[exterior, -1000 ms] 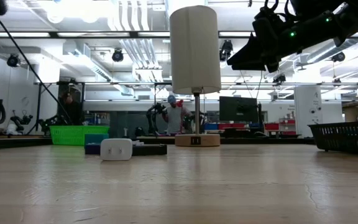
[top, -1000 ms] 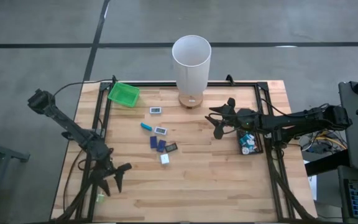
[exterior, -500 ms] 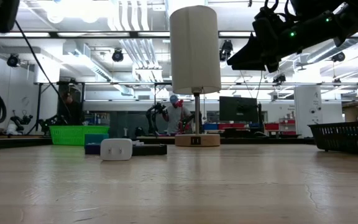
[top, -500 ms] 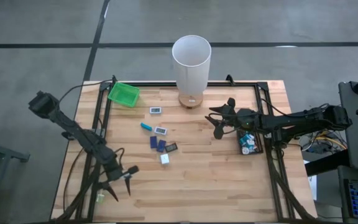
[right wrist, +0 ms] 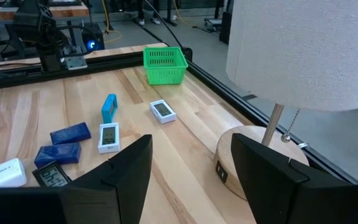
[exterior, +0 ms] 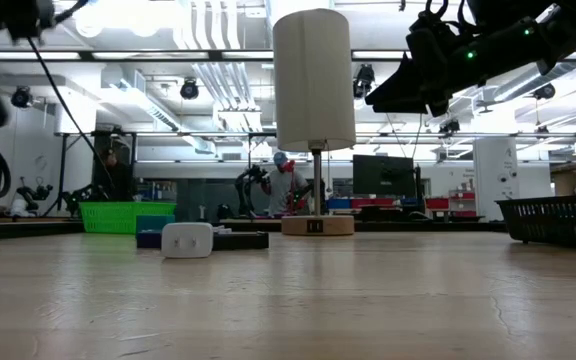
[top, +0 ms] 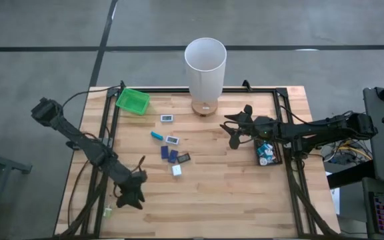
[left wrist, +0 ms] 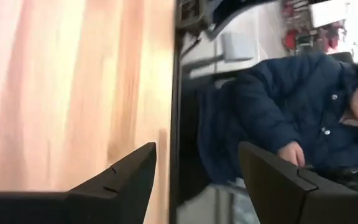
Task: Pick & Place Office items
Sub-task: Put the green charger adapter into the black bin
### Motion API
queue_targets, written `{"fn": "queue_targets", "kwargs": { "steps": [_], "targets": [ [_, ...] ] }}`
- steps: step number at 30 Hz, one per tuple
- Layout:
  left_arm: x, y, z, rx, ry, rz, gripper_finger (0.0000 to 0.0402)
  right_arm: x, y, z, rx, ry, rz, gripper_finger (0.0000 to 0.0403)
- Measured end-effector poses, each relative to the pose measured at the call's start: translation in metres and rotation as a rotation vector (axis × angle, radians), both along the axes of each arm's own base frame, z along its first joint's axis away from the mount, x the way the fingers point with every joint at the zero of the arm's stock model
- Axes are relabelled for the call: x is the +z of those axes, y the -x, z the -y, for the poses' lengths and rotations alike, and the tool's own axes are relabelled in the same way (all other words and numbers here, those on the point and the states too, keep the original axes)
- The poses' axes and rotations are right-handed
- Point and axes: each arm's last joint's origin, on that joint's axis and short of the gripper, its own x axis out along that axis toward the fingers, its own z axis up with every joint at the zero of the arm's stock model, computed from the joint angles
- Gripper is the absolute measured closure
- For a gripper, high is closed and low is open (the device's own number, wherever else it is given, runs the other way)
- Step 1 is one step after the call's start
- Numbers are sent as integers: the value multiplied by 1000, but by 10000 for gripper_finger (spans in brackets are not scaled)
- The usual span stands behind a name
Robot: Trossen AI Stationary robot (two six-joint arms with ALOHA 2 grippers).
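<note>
7 office items (top: 171, 153) on table, both claws (top: 133, 193) released, empty.

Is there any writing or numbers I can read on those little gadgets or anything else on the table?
Nothing can be read with certainty.
Black gadget with a display: shows dark digits, too blurred to read.
White block: faint print, too small to read.
Two white gadgets with small screens: screens unreadable.
Lamp base: a small dark label, illegible.
</note>
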Motion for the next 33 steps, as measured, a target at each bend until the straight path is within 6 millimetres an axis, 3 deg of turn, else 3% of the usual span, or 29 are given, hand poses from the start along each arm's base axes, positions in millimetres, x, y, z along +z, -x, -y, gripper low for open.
{"fn": "queue_targets", "kwargs": {
  "steps": [11,17,33],
  "targets": [
    [22,-8,34,-70,93,-70,168,0,0,0,0,0,0,186],
    [24,-13,47,-105,77,-70,168,0,0,0,0,-1,0,186],
    [13,-17,51,-152,-10,-17,168,0,0,0,0,-1,0,186]
  ]
}}
